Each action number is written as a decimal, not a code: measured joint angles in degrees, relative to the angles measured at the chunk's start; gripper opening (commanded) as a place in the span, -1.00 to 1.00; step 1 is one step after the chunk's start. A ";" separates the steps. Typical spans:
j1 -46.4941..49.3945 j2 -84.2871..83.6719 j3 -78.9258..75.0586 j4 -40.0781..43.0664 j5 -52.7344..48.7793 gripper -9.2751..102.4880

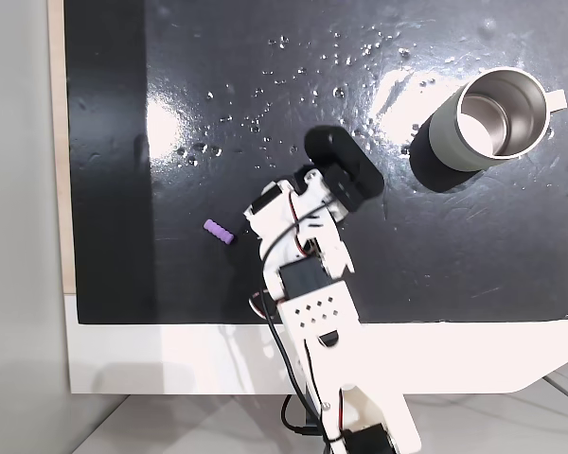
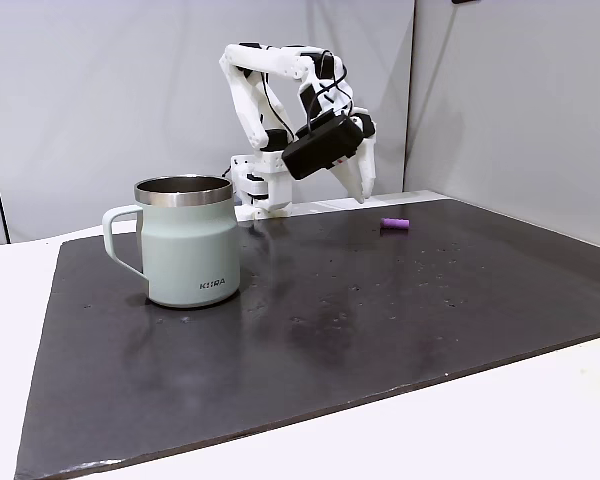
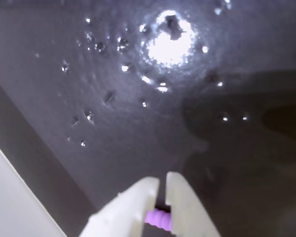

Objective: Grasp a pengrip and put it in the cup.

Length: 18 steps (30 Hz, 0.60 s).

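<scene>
Jaws nearly closed, pengrip [image 1: 219,233] lying flat, diagonal

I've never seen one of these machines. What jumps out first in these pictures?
The white robot arm folded over a shiny black mat, its fingers hanging above the surface. A pale green mug with a steel inside stands alone near one corner. A tiny purple rubber tube lies on the mat, well apart from the mug; in the wrist view it peeks between the fingers.

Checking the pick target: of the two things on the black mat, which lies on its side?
The pengrip, the tiny purple ridged cylinder, lies flat on the mat. The cup stands upright, mouth up.
</scene>
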<state>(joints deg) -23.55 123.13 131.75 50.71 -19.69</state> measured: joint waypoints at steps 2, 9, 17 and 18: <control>-0.88 -3.43 -3.52 1.32 -3.60 -0.64; -5.36 -5.71 -7.38 4.22 -19.16 -0.59; -11.69 -7.65 -10.28 8.44 -33.66 -0.57; -12.22 -8.09 -10.63 8.96 -35.42 -0.57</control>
<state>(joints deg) -35.77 115.05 121.11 59.68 -55.11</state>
